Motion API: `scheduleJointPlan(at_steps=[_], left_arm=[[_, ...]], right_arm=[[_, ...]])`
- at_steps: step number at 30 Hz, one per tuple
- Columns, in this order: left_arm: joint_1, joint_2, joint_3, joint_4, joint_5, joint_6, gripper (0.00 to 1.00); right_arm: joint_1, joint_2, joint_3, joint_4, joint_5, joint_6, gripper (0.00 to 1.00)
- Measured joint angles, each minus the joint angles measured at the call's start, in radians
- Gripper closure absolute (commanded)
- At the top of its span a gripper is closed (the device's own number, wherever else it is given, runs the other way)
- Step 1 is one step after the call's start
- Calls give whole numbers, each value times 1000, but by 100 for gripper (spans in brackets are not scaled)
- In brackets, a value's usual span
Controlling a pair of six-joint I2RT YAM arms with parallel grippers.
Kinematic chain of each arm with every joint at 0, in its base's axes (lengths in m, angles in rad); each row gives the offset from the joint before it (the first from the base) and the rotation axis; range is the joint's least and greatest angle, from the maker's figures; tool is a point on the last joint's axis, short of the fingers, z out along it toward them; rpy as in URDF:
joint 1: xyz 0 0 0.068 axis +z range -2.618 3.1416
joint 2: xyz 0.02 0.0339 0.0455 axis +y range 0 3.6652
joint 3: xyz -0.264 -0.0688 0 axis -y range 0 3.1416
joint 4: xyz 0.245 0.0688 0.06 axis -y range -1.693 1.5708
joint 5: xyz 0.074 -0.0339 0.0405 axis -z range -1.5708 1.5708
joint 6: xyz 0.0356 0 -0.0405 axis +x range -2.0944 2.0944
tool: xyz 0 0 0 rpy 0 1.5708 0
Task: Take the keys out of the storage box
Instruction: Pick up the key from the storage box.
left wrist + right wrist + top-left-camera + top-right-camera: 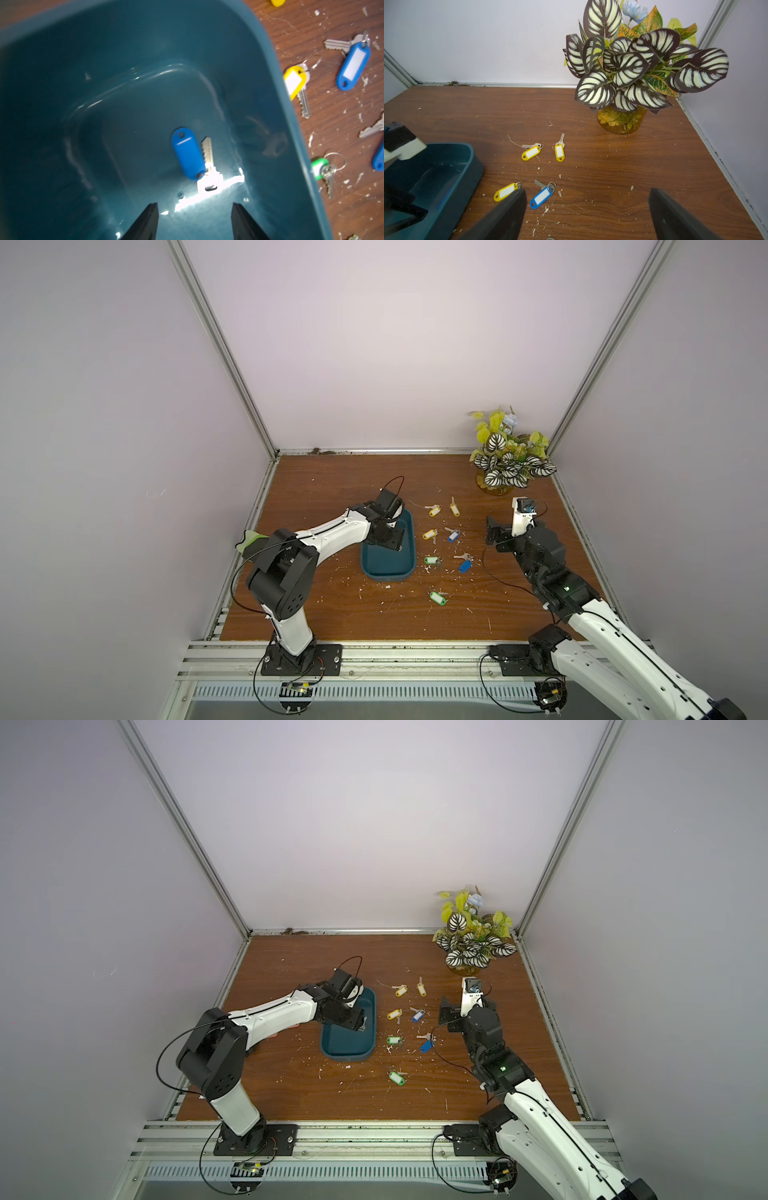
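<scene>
Left gripper (pixel 194 205) is positioned inside the storage box (pixel 388 566); its jaws are parted and nothing is held between them. One blue-tagged key (pixel 190 154) is seen on the box floor, just ahead of the fingertips. Seven other keys (pixel 432 560) are scattered on the table (pixel 332 489) at 3 o'clock of the box. Right gripper (pixel 587 191) is held above the table beyond them, jaws spread wide, empty.
</scene>
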Motion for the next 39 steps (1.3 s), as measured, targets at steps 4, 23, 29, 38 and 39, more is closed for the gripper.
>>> scheduleJointPlan(at_steps=[4,23,29,38,39], left_arm=[[-31,56,44,-4,-8,-23,43],[-49,132,55,-18,-92,-63,60],[-49,137,57,-16,-117,-63,70],[-49,138,58,-13,-135,-64,71],[-49,138,58,-13,-137,-64,69]], right_arm=[[0,-1,0,0,1,0,1],[0,-8,-2,-5,19,4,1],[0,0,-2,-6,19,4,1],[0,19,-2,-6,18,5,1],[0,22,-2,-6,18,5,1]])
